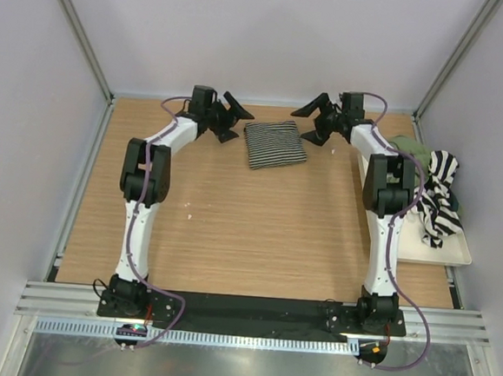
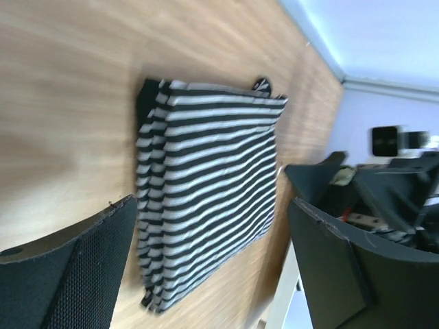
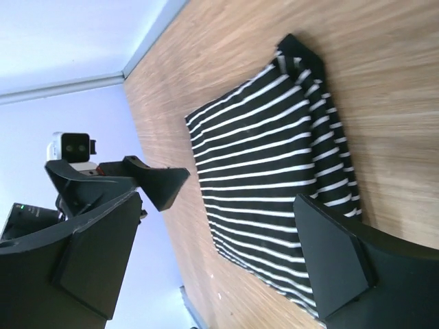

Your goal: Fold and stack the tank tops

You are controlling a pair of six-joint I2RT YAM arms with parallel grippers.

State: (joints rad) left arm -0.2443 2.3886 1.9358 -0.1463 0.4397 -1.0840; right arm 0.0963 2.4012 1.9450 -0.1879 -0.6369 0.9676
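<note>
On table, one folded tank top

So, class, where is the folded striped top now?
Top view: the folded striped top lies far-middle on the table, between left pincer and right pincer.

Just a light wood-grain tabletop boxed in by plain pale lilac walls on three sides, with aluminium posts rising from the far corners, a ribbed metal rail along the near edge, soft even light all over.
</note>
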